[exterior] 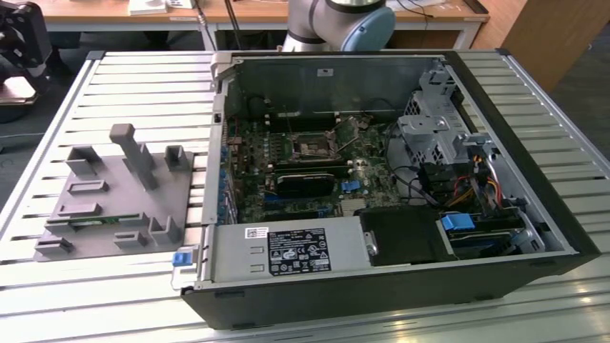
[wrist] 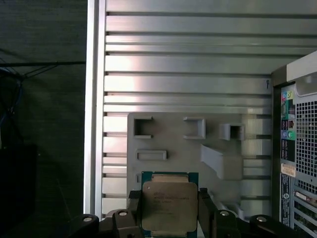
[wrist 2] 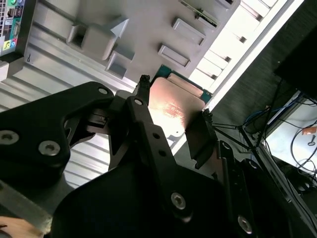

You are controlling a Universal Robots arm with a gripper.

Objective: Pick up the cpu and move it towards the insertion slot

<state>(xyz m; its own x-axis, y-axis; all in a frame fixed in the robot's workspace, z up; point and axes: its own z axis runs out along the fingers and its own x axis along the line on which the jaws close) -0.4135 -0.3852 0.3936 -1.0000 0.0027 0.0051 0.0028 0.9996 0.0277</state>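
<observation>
Exterior view: an open computer case (exterior: 333,304) lies on its side on a slatted table (exterior: 143,78), occupying the centre and the exterior view's right. The motherboard (exterior: 250,153) is exposed inside. The insertion slot (exterior: 315,146) sits in the upper centre of the board: a square silver frame with a dark centre. A labelled power supply (exterior: 286,251) fills the lower centre of the case. A grey fixture (exterior: 105,207) with raised blocks and pockets rests on the table at the exterior view's left, just beside the case. The base of the arm (exterior: 338,25) stands at the upper centre, behind the case.

In both wrist views, the gripper (wrist: 169,213) (wrist 2: 175,97) is clamped on the cpu (wrist: 167,203) (wrist 2: 171,111). Its 2 black fingers (wrist: 205,213) (wrist 2: 148,134) press against 2 opposite edges of the chip. The silver metal top of the cpu faces the first wrist view camera, with a green rim showing around it.

In the first wrist view, the grey fixture (wrist: 173,131) and the slatted table (wrist: 188,64) lie beyond the held cpu. The cpu overlaps part of the fixture. The rear panel (wrist: 297,148) of the computer case, with coloured ports, stands alongside the fixture.

In the second wrist view, the cpu reflects bright light, and the fixture (wrist 2: 143,29) lies past it.
</observation>
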